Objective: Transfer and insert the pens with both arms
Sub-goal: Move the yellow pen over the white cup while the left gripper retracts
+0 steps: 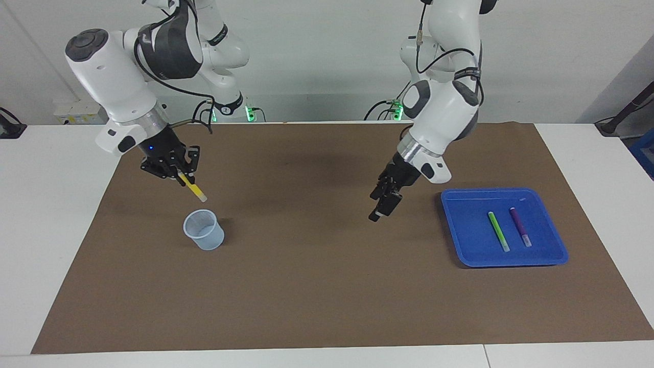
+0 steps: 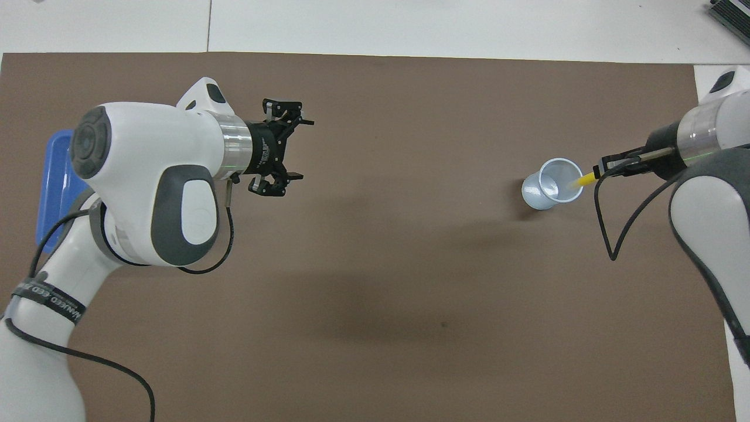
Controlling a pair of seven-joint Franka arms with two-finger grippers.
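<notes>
While the right arm carried: right gripper had its jaws clamped on the yellow pen, hanging in the air over the brown mat toward the right arm's end of the tabletop.
Yellow pen: slanted down from the jaws, pale cap end lowest, its tip just above the rim of the pale blue cup and not yet inside it.
Cup: stood upright on the mat, near the edge at the right arm's end.
Left gripper: jaws apart and holding nothing, raised over the mat just beside the blue tray.
Tray: lay on the mat toward the left arm's end of the tabletop.
Green pen: lay flat in the tray.
Purple pen: lay flat in the tray beside the green one, apart from it, roughly parallel.
</notes>
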